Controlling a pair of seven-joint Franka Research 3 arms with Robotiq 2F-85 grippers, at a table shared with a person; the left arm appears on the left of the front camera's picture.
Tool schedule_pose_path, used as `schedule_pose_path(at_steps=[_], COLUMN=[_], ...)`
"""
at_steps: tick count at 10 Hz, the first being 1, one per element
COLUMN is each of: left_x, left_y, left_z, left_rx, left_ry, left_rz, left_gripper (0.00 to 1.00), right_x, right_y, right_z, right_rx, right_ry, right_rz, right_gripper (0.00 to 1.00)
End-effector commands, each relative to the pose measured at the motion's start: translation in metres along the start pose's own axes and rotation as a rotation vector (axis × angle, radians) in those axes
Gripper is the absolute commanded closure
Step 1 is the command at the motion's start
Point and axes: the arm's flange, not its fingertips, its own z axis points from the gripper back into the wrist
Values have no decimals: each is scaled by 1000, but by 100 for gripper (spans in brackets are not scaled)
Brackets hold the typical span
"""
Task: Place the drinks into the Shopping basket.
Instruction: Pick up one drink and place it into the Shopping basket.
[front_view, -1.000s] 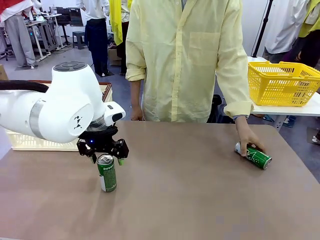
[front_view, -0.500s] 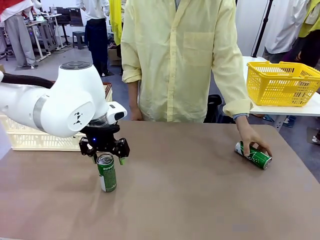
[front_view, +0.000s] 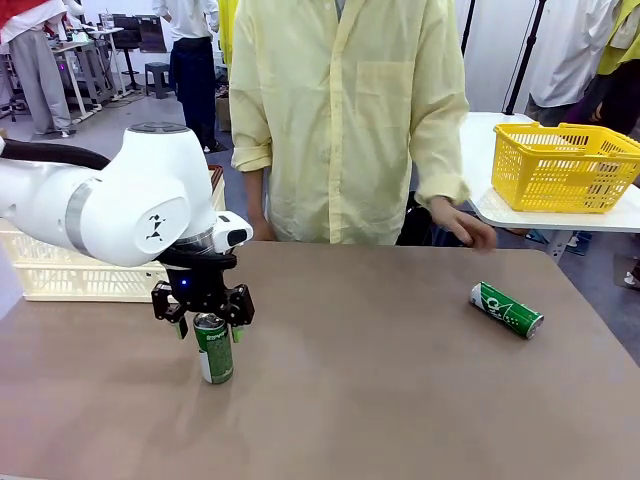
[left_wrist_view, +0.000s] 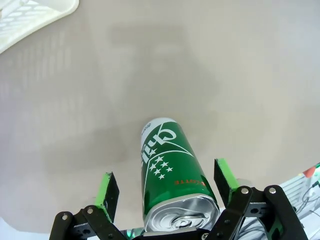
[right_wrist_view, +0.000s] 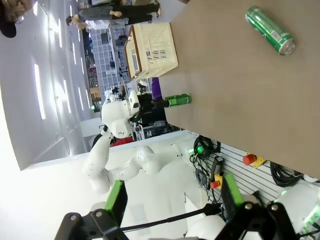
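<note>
Left gripper (front_view: 208, 328) over upright green can (front_view: 214, 352)
Fingers spread either side of can top, not clamped; right gripper (right_wrist_view: 172, 197) also spread; second can (front_view: 506, 309) lies on table (front_view: 400, 400) right; basket (front_view: 60, 280) far left

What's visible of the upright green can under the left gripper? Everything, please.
The upright green can is slim and looks like metal, with white lettering and stars, a small red line of print and a silver rimmed top. It stands on the brown table, towards the robot's left side. The left gripper straddles its upper part with jaws open. The green pads flank it with a gap on each side, so nothing grips it.
</note>
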Motion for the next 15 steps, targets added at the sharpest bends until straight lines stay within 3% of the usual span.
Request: schedule_pose_path(at_steps=[1,2,3,4,5,6,12,14,15], left_x=[-1,-1,-2,-4,-5,-5,-5,-10,-14], left_y=[0,0,0,0,-1,-2,-1,5,12], left_z=[1,0,2,2,1,0,3,37,78], left_rx=[2,-1,-7,-5,3,7,16,-34,-68], left_ry=[-8,-1,0,2,18,26,28,6,-6], left_rz=[17,14,11,14,11,8,19,-12,-52], left_gripper=[0,0,0,0,60,100,100,100,100], right_x=[-3,0,1,1,1,1,1,1,1], right_y=[8,3,3,3,3,3,3,3,3], right_z=[-42,-67,-17,-17,-17,-17,-17,-17,-17], right_rx=[-22,-85,-4,-4,-4,-4,-4,-4,-4], right_ry=[110,137,44,44,44,44,44,44,44], right_rz=[16,-30,5,5,5,5,5,5,5], right_gripper=[0,0,0,0,0,0,0,0,0])
